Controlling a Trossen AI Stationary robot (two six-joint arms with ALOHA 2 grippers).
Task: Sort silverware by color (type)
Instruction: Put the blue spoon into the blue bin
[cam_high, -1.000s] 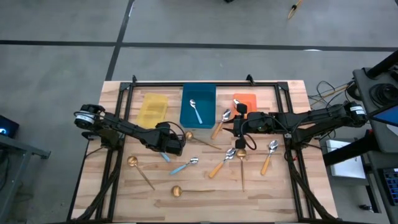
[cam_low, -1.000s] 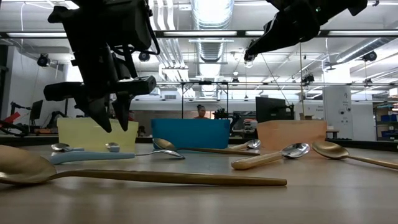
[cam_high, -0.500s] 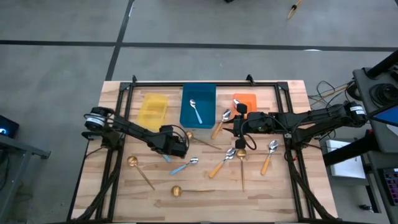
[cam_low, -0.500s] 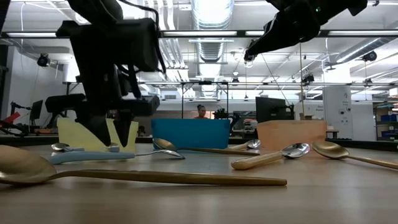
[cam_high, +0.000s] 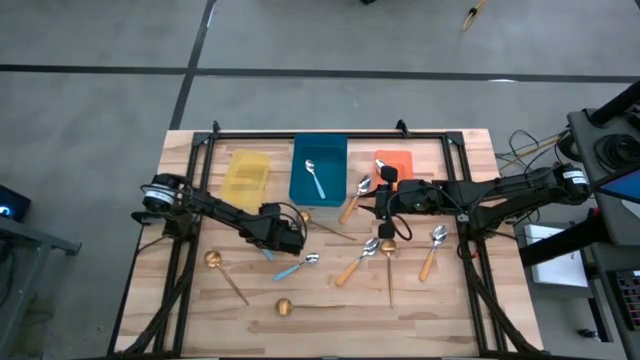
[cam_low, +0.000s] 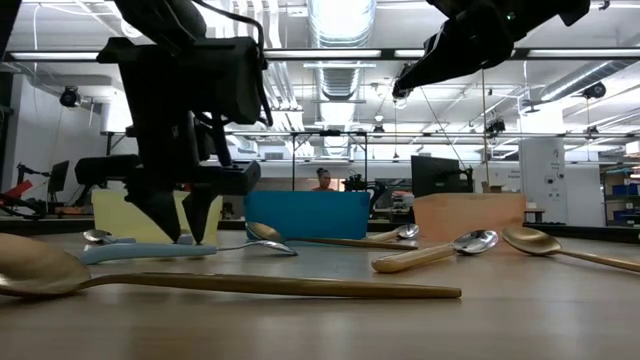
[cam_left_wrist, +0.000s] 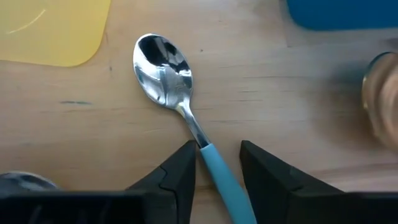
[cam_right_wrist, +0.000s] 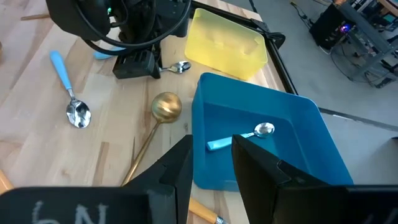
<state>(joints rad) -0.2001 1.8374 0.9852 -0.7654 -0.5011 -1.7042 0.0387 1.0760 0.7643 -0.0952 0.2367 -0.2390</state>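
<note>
My left gripper (cam_left_wrist: 217, 155) is open and low on the table (cam_high: 283, 237), its two fingers standing on either side of a blue-handled spoon (cam_left_wrist: 186, 106) that lies flat between the yellow bin (cam_high: 246, 175) and the gold spoons. The low view shows the fingertips (cam_low: 190, 225) down at the handle. Whether a finger touches the handle I cannot tell. My right gripper (cam_right_wrist: 211, 155) is open and empty, held above the table near the orange bin (cam_high: 385, 200). One blue-handled spoon (cam_high: 315, 180) lies in the blue bin (cam_high: 335, 150). Another (cam_high: 297, 266) lies on the table.
Orange-handled spoons (cam_high: 353, 198) (cam_high: 357, 262) (cam_high: 432, 250) and gold spoons (cam_high: 225, 272) (cam_high: 320, 225) (cam_high: 300, 307) lie scattered over the middle and near part of the table. The orange bin (cam_high: 394, 163) stands at the far edge. A black frame runs along the table's sides.
My left gripper has moved a little toward the table's right and near edge and has come down until its fingertips reach the table around the blue-handled spoon. The spoon has stayed where it was. The right arm has kept still.
</note>
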